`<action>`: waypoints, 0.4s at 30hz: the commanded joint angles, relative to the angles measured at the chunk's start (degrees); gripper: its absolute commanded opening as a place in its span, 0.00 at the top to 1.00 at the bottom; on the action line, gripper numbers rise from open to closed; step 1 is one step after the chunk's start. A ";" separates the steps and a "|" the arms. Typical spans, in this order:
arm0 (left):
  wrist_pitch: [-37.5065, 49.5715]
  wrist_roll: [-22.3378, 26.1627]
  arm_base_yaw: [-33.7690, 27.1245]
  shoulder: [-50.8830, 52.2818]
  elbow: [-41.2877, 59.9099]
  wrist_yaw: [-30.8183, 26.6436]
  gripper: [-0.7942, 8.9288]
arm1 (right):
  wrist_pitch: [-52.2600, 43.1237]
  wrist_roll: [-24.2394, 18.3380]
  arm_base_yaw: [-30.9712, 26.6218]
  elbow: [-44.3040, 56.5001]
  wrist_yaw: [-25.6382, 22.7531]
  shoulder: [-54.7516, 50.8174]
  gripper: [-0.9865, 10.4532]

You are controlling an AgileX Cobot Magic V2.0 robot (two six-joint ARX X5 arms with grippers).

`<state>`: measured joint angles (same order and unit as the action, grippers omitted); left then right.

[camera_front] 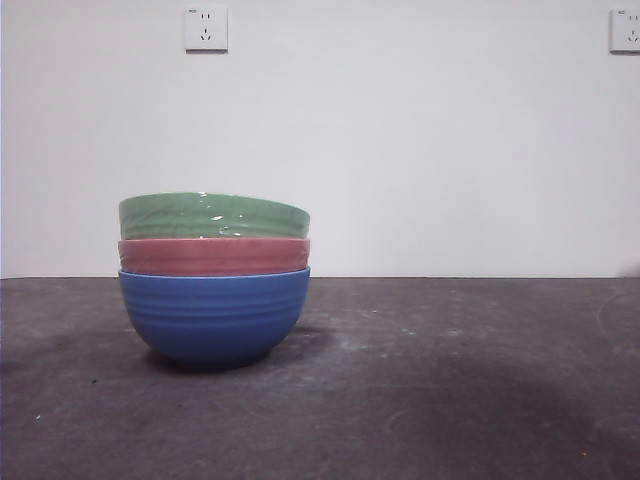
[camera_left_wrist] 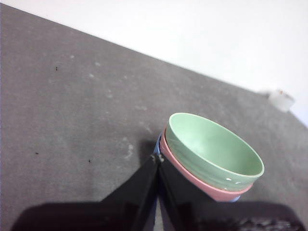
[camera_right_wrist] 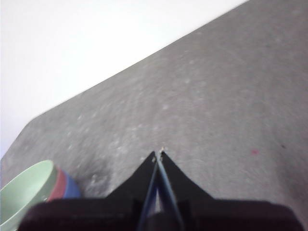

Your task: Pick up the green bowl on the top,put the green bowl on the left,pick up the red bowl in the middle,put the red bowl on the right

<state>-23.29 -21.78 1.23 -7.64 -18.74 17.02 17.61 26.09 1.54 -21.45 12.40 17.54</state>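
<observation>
Nesting three deep on the left half of the dark table point(camera_front: 450, 400), the bowls have not been touched: the blue bowl point(camera_front: 214, 318) sits on the tabletop, the red bowl point(camera_front: 214, 257) shows as a band inside it, and the green bowl point(camera_front: 214, 216) rides on top, tilted a little so its left rim stands higher. Neither arm shows in the front view. From its wrist camera, the left gripper point(camera_left_wrist: 158, 158) has its jaws pressed together, tips meeting, held above the table and well back from the stack. The right gripper point(camera_right_wrist: 159, 155) is likewise closed tip to tip, over bare table, with the stack well off to one side. Farther back, a plain white wall point(camera_front: 420, 150) carries two sockets point(camera_front: 206, 28). Nothing of the task looks begun. The chief risk, as I judge it, is the snug nesting: a pinch on the green rim could drag the red bowl up with it, or tip the whole stack, since the glossy rim offers little purchase. The jaws must also open before any approach, or they will simply knock the rim
</observation>
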 commanded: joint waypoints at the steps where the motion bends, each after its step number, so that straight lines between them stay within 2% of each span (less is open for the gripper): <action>1: -0.48 5.92 -0.11 -5.55 -4.11 1.77 0.92 | 0.96 -5.31 0.07 -5.51 2.56 6.14 0.93; 6: -1.97 10.60 -0.11 -16.57 -11.89 6.62 0.92 | 2.62 -11.13 0.07 -13.53 7.54 15.45 0.93; 12: -6.49 16.48 -0.04 -30.32 -22.75 17.53 0.92 | 7.02 -19.34 0.07 -21.70 14.86 24.35 0.93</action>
<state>-29.43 -8.78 1.23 -36.23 -40.29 32.77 24.53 10.70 1.52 -42.50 25.98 41.19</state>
